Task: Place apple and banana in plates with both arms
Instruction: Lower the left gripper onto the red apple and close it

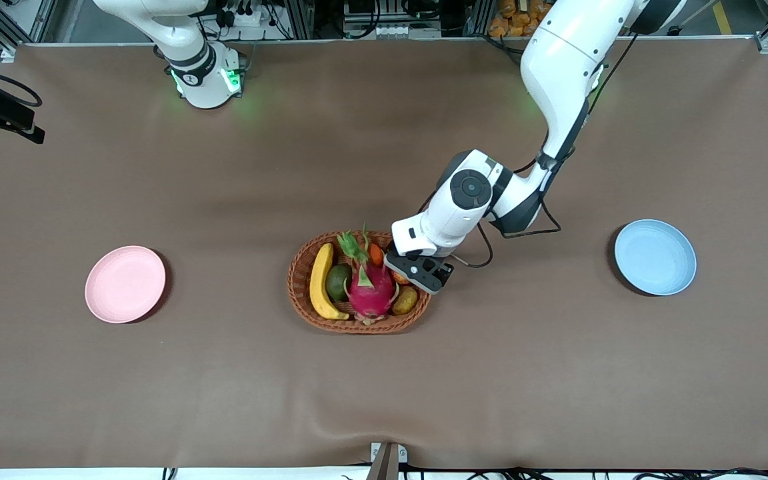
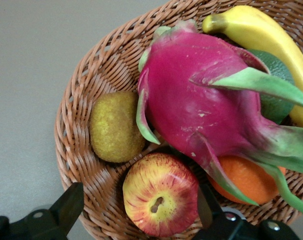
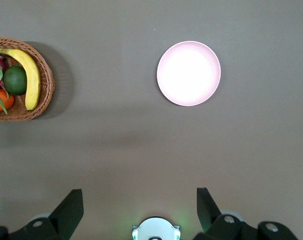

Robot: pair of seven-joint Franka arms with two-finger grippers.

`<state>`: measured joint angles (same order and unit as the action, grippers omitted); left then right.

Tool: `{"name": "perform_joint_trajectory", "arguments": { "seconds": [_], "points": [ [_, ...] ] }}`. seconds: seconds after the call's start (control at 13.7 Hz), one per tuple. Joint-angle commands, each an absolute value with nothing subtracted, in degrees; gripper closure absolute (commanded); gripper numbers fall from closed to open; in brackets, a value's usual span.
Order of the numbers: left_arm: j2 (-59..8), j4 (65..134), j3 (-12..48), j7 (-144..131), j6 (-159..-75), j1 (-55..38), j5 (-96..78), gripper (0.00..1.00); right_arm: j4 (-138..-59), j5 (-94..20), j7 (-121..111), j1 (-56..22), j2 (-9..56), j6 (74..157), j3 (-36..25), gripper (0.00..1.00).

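Note:
The apple (image 2: 160,200) lies in the wicker basket (image 1: 299,280) at its end toward the left arm, mostly hidden under the gripper in the front view. My left gripper (image 1: 417,270) is low over it and open (image 2: 140,192). One finger stands outside the basket rim (image 2: 76,100) and the other is between the apple and the orange. The banana (image 1: 321,283) lies along the basket's other end and also shows in the left wrist view (image 2: 261,35). The pink plate (image 1: 125,284) and the blue plate (image 1: 655,257) are empty. My right gripper (image 3: 139,191) is open and empty, high over its own base.
The basket also holds a pink dragon fruit (image 1: 369,290), a brown kiwi (image 1: 405,300), an orange (image 2: 246,180) and a green fruit (image 1: 338,281). The right wrist view shows the pink plate (image 3: 189,73), the basket (image 3: 49,85) and the banana (image 3: 29,75).

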<state>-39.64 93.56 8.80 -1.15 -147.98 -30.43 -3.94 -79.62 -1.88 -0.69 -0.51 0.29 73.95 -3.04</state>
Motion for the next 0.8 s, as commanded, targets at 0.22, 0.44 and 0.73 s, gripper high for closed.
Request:
{"name": "perform_joint_trajectory", "arguments": {
  "seconds": [0.22,0.44,0.73],
  "points": [
    [-41.22,93.16,8.61,-1.41,-149.94,-32.26,-2.99,0.0,-79.19,-1.76,-0.53,-0.35,0.35,73.83,-3.25,0.0],
    [-42.01,93.16,8.53,-0.97,-150.91,-32.26,-2.81,0.0,-79.19,-1.85,-0.53,-0.26,0.35,73.74,-3.25,0.0],
    [-42.71,93.25,8.44,-0.97,-152.4,-32.26,-2.11,0.1,-79.19,-1.85,-0.53,-0.26,0.35,73.83,-3.16,0.0]
  ]
}}
